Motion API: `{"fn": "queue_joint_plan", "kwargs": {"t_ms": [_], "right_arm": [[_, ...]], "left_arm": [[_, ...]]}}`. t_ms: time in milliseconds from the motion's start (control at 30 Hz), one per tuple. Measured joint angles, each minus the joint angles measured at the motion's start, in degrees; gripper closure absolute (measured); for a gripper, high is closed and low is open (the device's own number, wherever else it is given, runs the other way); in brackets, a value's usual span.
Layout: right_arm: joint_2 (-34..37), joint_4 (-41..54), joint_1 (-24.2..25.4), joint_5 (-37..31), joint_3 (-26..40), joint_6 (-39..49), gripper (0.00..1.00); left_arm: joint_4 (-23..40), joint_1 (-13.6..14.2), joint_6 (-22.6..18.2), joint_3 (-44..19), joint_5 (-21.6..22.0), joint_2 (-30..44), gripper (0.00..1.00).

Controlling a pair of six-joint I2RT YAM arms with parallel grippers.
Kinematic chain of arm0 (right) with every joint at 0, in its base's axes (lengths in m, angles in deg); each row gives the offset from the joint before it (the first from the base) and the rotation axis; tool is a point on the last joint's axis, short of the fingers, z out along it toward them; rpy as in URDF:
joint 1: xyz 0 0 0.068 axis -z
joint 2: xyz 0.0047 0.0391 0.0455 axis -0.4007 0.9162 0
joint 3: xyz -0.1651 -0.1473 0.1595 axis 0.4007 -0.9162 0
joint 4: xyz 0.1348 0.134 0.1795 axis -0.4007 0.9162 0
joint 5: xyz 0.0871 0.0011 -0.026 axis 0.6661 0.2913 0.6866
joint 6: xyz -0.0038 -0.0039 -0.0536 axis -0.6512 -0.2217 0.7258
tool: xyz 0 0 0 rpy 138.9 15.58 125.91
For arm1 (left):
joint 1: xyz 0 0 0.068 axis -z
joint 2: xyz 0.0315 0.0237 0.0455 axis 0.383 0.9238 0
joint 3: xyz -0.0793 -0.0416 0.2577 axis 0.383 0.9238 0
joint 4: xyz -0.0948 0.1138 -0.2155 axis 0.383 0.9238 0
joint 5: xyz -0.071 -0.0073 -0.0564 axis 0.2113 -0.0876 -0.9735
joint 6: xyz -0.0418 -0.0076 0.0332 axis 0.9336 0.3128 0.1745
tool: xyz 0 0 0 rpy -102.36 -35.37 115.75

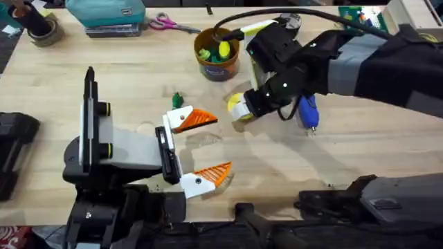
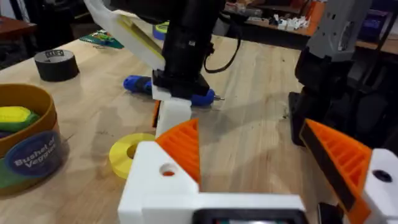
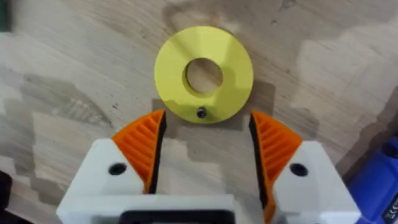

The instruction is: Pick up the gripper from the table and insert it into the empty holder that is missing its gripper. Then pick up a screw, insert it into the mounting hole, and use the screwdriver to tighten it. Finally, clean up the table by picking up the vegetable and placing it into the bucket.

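R claw [image 3: 205,152] wide open, pointing down over yellow disc [image 3: 203,73]; small dark screw [image 3: 201,112] sits on disc rim just ahead of the pads, btwn them. Blue screwdriver [image 1: 307,112] lies on tabletop [image 1: 138,76] just beside R claw. L claw [image 1: 201,146] wide open, holding nothing. Green vegetable [image 1: 177,99] just beyond L claw. Bucket [image 1: 217,54] near R claw, w/ toy foods inside.

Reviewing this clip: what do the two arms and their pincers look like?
Both arms are black and grey. The left pincer and right pincer share one build: white angular blocks carrying orange ribbed wedge fingers, each block with a mounting hole. A black cable loops over the right arm.
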Motion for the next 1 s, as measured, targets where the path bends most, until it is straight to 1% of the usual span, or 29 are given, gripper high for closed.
{"fn": "queue_joint_plan", "kwargs": {"t_ms": [133, 300, 600, 1000], "right_arm": [[0.00, -0.50, 0.00, 0.00, 0.04, 0.00, 0.281], [0.05, -0.56, -0.02, 0.00, 0.13, 0.00, 0.312], [2.04, -1.16, -0.52, 0.00, 0.24, 0.01, 0.334], [2.04, -1.26, -0.79, 0.00, 0.95, 0.01, 0.444]], "left_arm": [[0.00, 0.00, -0.01, 0.00, 0.00, -0.02, 0.015], [0.00, 0.00, 0.00, 0.00, 0.00, -0.02, 0.015], [0.00, 0.00, 0.00, 0.00, 0.00, -0.02, 0.015], [0.00, 0.00, 0.00, 0.00, 0.00, -0.02, 0.015]]}}
